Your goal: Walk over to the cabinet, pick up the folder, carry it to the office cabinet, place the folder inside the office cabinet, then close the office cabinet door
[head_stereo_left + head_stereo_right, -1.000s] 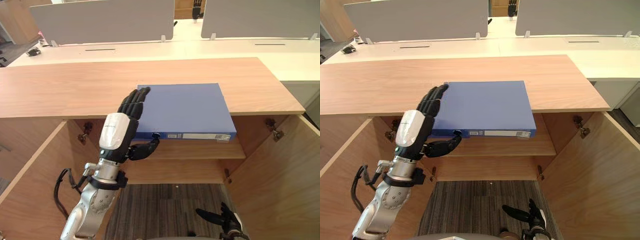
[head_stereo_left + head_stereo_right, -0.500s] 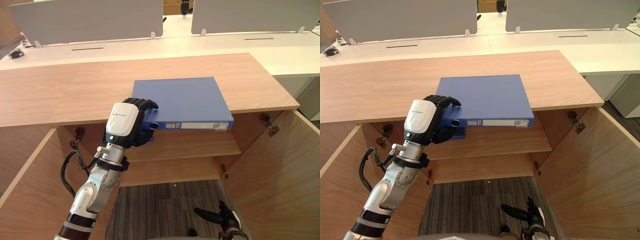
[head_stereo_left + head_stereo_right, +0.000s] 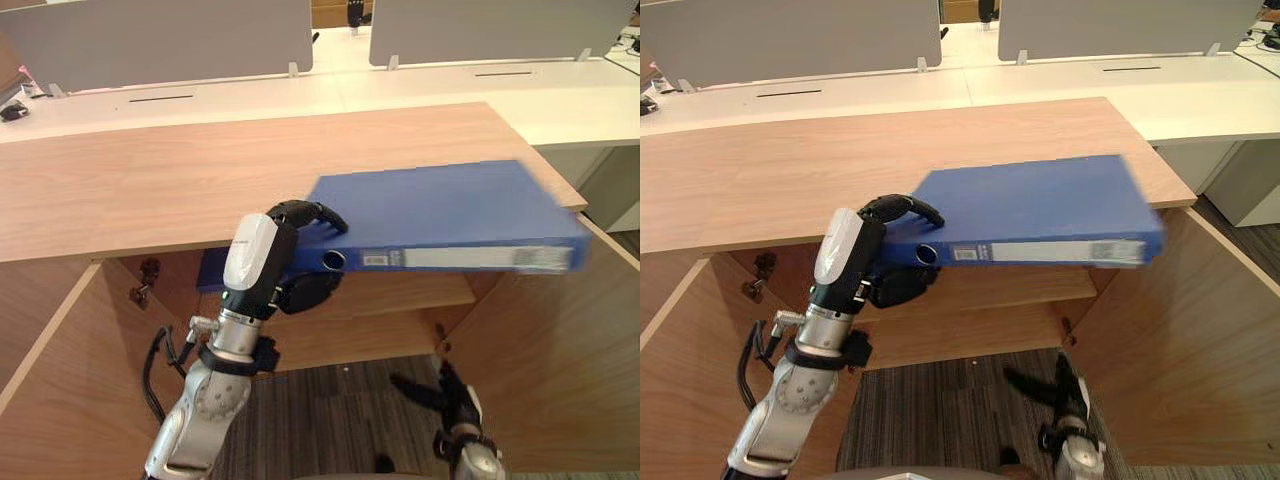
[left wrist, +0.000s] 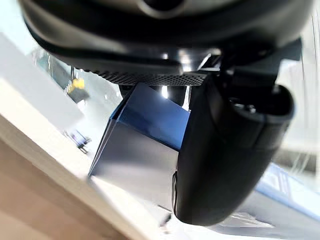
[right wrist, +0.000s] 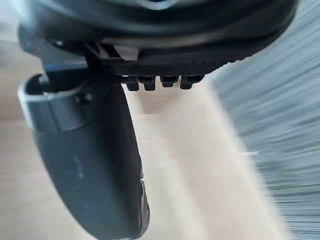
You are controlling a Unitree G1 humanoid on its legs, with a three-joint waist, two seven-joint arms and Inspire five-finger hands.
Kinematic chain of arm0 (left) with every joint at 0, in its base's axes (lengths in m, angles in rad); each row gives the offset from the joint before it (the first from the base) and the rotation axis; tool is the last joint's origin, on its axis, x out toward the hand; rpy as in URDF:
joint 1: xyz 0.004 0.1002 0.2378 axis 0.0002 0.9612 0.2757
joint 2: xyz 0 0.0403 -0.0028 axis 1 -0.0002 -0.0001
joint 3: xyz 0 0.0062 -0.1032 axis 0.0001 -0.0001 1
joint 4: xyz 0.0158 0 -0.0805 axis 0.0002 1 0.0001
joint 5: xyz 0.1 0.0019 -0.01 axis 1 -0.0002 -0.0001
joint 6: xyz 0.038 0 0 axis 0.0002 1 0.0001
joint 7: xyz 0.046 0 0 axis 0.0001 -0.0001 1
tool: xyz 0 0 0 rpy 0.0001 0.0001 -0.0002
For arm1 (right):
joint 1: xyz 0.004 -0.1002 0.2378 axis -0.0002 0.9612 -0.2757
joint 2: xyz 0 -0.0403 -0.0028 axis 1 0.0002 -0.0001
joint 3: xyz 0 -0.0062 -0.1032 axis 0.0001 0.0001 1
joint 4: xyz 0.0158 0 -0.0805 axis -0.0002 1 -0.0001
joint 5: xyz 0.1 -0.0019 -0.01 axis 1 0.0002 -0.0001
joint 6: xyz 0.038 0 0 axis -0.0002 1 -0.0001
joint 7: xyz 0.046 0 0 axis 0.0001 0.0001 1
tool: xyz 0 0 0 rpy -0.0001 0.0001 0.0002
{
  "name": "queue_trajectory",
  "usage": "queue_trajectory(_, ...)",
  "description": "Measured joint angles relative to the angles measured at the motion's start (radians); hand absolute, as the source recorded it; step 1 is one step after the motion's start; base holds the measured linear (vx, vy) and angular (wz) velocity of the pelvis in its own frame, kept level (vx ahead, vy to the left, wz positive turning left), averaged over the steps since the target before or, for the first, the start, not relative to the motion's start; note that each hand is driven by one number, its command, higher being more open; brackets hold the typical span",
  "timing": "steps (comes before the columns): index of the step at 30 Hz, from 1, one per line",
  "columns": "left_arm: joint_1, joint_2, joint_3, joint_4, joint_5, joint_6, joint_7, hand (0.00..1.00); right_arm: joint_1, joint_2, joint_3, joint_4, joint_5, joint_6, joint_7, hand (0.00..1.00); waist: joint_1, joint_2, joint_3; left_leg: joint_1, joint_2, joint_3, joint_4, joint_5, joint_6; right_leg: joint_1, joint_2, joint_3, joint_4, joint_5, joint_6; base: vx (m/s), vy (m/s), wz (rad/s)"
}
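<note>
While left hand [image 3: 257, 266] clamps folder [image 3: 440, 210] spine, cabinet [image 3: 150, 180] stands open; right hand [image 3: 447, 398] spread.

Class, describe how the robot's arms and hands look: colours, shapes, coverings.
The left hand is dark, with a white cover plate, on a silver-grey arm with a black wrist collar. The right hand is dark too, on a silver-grey wrist.
</note>
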Motion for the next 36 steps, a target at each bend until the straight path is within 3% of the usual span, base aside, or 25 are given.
queue_trajectory(4, 0.081, -0.040, 0.030, -0.069, -0.319, -0.001, -0.052, 0.00, 0.047, 0.028, -0.026, -0.322, 0.053, -0.031, 0.002, 1.00, 0.000, -0.004, 0.005, -0.001, 0.005, 0.010, 0.002, -0.001, 0.000, -0.006, 0.006, 0.011, 0.001, 0.003, 0.005, -0.05, -0.039, -0.07)
queue_trajectory(11, 0.184, -0.088, 0.081, -0.118, -0.827, 0.029, -0.186, 0.00, 0.057, 0.018, -0.023, -0.699, 0.165, -0.055, 0.053, 1.00, 0.005, -0.005, 0.011, 0.001, 0.015, 0.033, 0.013, -0.012, -0.006, -0.014, 0.016, 0.038, 0.001, 0.006, 0.010, -0.04, -0.034, -0.11)
queue_trajectory(17, 0.227, -0.054, 0.058, -0.110, -1.010, 0.101, -0.282, 0.00, -0.027, -0.102, 0.010, -0.786, 0.276, -0.085, 0.141, 1.00, 0.014, -0.007, 0.016, -0.001, 0.014, 0.047, 0.030, -0.024, -0.003, -0.015, 0.014, 0.052, 0.001, 0.009, 0.014, -0.04, -0.016, -0.08)
queue_trajectory(22, 0.232, 0.011, -0.006, -0.092, -1.107, 0.130, -0.348, 0.00, -0.144, -0.252, 0.128, -0.776, 0.314, -0.088, 0.189, 1.00, 0.026, -0.007, 0.016, -0.002, 0.014, 0.046, 0.032, -0.024, -0.003, -0.015, 0.013, 0.051, 0.001, 0.011, 0.018, -0.04, -0.029, 0.01)
queue_trajectory(26, 0.236, 0.025, -0.007, -0.049, -1.183, 0.130, -0.350, 0.00, -0.232, -0.338, 0.186, -0.699, 0.329, -0.088, 0.198, 1.00, 0.030, -0.007, 0.016, -0.004, 0.013, 0.044, 0.035, -0.024, -0.003, -0.014, 0.011, 0.050, 0.001, 0.013, 0.021, -0.05, -0.031, 0.02)
queue_trajectory(27, 0.239, 0.029, -0.008, -0.029, -1.202, 0.130, -0.350, 0.00, -0.258, -0.371, 0.212, -0.663, 0.339, -0.088, 0.198, 0.00, 0.031, -0.007, 0.016, -0.005, 0.012, 0.043, 0.035, -0.024, -0.003, -0.014, 0.010, 0.050, 0.001, 0.013, 0.021, -0.05, -0.028, 0.02)
queue_trajectory(32, 0.254, 0.098, -0.007, 0.035, -1.264, 0.124, -0.350, 0.00, -0.310, -0.541, 0.333, -0.569, 0.402, -0.067, 0.208, 0.00, 0.036, -0.007, 0.016, -0.013, 0.012, 0.026, 0.037, -0.023, -0.002, -0.013, 0.009, 0.034, 0.001, 0.013, 0.021, -0.04, -0.035, 0.09)
queue_trajectory(36, 0.271, 0.133, -0.007, 0.063, -1.299, 0.106, -0.349, 0.00, -0.350, -0.613, 0.382, -0.535, 0.472, -0.055, 0.231, 0.00, 0.046, -0.007, 0.016, -0.015, 0.014, 0.013, 0.037, -0.023, -0.002, -0.008, 0.009, 0.022, 0.001, 0.013, 0.021, -0.02, -0.032, 0.10)
